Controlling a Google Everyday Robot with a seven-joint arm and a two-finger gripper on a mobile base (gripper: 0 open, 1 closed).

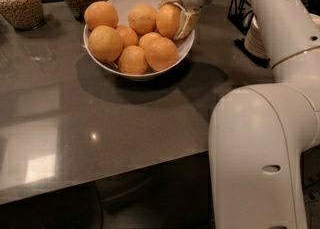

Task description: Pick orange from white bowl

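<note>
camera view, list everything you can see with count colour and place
orange: one, orange, bowl's right side, in end effector
other oranges: at least six, orange, piled in white bowl
white bowl: one, white, counter's back middle
jars: three, clear glass, brownish contents, back left
dishes: one stack, white, right edge
wire rack: one, black, beside dishes
counter: one, grey
arm: one, white, right foreground
end effector: one, beige, closing on orange at bowl's right rim

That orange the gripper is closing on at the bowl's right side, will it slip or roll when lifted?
The orange is round and smooth-skinned, so it may slip between the gripper's fingers. Undented there, so probably firm. Neighbouring oranges in the white bowl might shift.
</note>
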